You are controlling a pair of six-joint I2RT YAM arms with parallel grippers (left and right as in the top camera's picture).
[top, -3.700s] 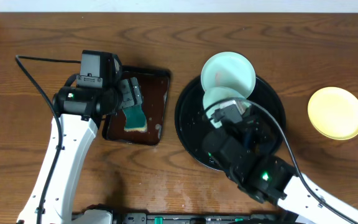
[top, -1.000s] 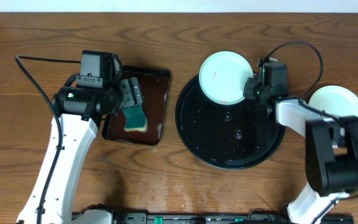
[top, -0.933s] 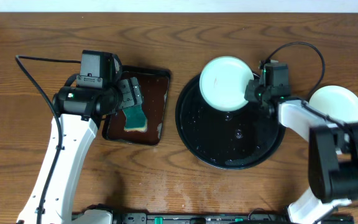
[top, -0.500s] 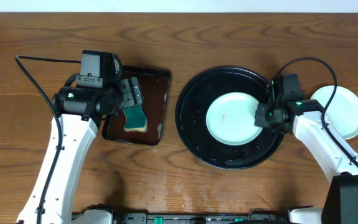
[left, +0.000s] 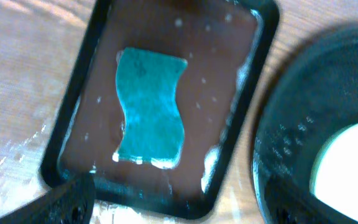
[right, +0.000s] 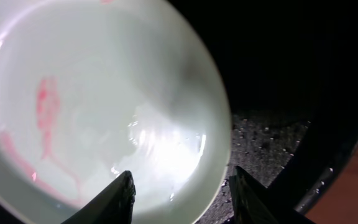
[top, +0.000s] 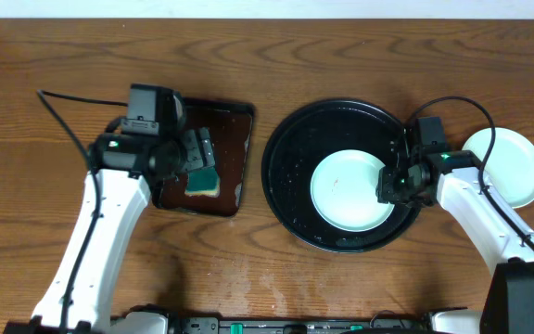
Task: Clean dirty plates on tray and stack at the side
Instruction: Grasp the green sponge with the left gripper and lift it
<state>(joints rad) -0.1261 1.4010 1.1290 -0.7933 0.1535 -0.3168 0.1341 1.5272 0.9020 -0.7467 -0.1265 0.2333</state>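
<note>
Toward the right edge of the desk (top: 248,56), on the black tray (top: 290,190), one mint plate (top: 349,190) is seen lying flat. Reddish smears are shown on it in the right wrist view, so it is judged not yet cleaned. Its right rim is straddled by the right tool (top: 399,182), jaws partly apart; whether the rim is pinched cannot be told. Nearer that edge a pale plate (top: 515,167) is set aside. Toward the left edge the left tool (top: 196,158) is held wide open and empty above the teal sponge (top: 202,178) in the brown tray (top: 235,139). Wiping and stacking are judged to remain.
</note>
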